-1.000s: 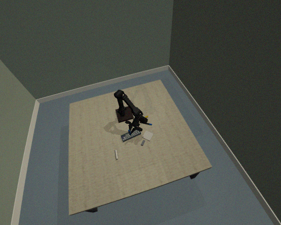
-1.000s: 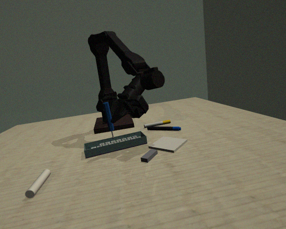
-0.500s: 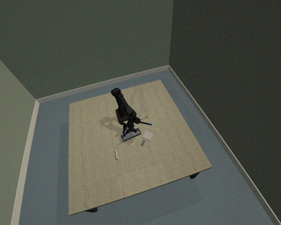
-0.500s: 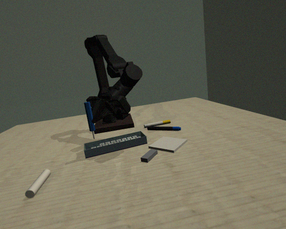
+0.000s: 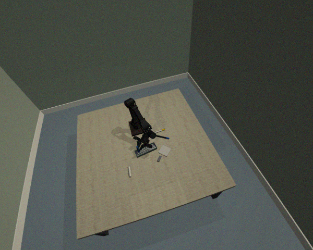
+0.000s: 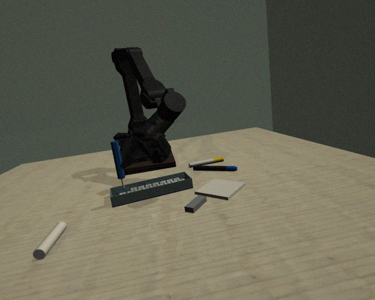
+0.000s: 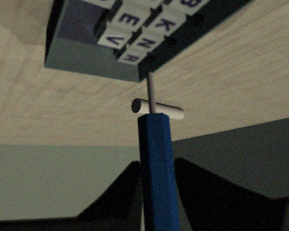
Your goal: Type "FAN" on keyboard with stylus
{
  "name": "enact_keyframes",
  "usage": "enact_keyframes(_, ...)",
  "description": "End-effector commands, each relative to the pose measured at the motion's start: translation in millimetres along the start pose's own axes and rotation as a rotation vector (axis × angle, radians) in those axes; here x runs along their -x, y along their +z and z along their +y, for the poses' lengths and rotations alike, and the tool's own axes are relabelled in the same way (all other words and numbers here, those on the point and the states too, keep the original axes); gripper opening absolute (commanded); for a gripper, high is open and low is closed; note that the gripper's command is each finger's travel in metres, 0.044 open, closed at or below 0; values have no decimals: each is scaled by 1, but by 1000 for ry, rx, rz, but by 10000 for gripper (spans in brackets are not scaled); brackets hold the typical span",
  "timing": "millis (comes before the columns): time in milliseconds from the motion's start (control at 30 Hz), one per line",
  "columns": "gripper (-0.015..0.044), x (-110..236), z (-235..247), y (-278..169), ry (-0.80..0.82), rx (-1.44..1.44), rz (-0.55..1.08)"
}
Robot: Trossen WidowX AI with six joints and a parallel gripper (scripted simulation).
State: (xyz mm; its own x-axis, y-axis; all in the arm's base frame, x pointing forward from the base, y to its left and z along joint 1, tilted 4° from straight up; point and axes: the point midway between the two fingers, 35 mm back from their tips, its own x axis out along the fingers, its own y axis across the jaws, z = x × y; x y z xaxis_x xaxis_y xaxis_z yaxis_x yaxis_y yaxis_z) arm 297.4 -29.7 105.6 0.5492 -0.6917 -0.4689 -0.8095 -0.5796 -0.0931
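Observation:
The keyboard point(image 5: 137, 155) point(image 6: 152, 194) point(image 7: 91, 70) is a dark teal tray with rows of white lettered keys. The wrist view shows its end with keys E, K, V, N and R. My gripper point(image 7: 157, 166) is shut on the blue stylus point(image 6: 117, 159) point(image 7: 156, 144) and holds it nearly upright, leaning slightly, over the keyboard's left end in the exterior view. The thin metal tip points down; in the wrist view it ends by the tray corner near the R key. Whether it touches a key cannot be told.
A white cylinder point(image 5: 129, 172) point(image 6: 50, 240) point(image 7: 170, 111) lies in front of the keyboard. A pale square pad point(image 5: 164, 150) point(image 6: 220, 189) and a grey block point(image 5: 159, 158) point(image 6: 195, 204) lie right of it. A yellow-ended white marker point(image 6: 204, 162) and a blue-ended black marker point(image 6: 212, 168) lie behind the pad.

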Motion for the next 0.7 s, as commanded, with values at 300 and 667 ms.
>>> enact_keyframes(300, 81, -4, 0, 8, 0, 11, -5)
enact_keyframes(667, 81, -5, 0, 8, 0, 11, -5)
